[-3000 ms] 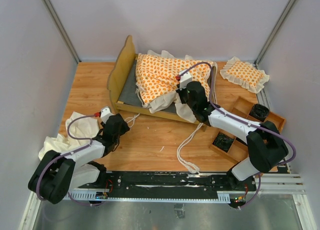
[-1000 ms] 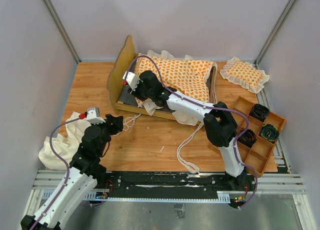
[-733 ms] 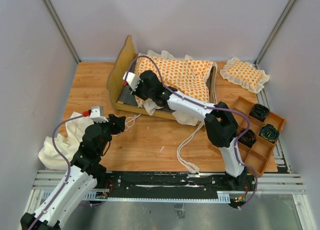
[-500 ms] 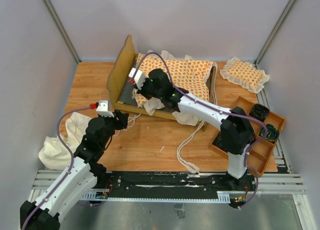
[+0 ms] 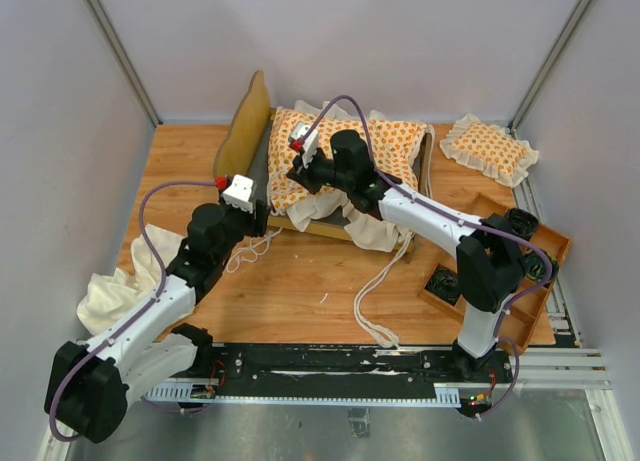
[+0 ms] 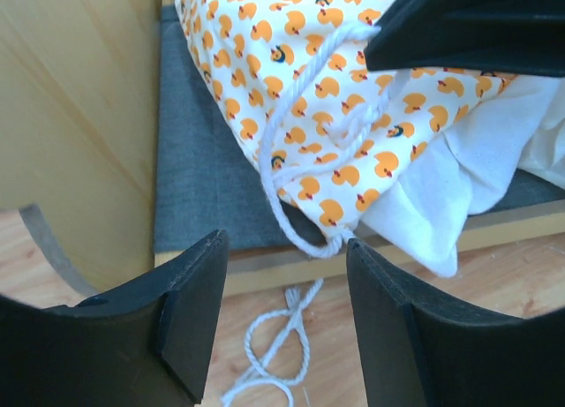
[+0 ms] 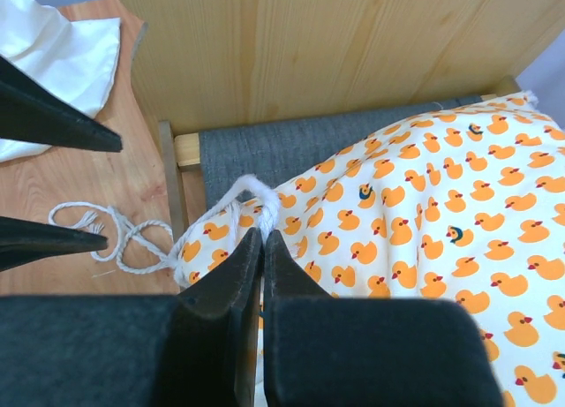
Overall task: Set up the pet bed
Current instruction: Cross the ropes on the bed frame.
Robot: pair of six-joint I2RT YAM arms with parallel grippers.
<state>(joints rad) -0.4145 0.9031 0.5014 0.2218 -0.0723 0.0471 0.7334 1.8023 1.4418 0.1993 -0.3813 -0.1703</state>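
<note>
My right jaws are closed tight on the tie string (image 7: pixel 250 188) at the corner of the cushion (image 5: pixel 350 151) nearest the headboard, since that cord gives me a handle for drawing the corner across the bare grey base (image 6: pixel 199 177). The cushion lies on the bed frame (image 5: pixel 243 141) at the back of the table (image 5: pixel 180 171), its ruffle spilling over the near rail. My left jaws stand open and empty just outside that rail, facing the same corner, placed, I judge, to take the dangling cord.
</note>
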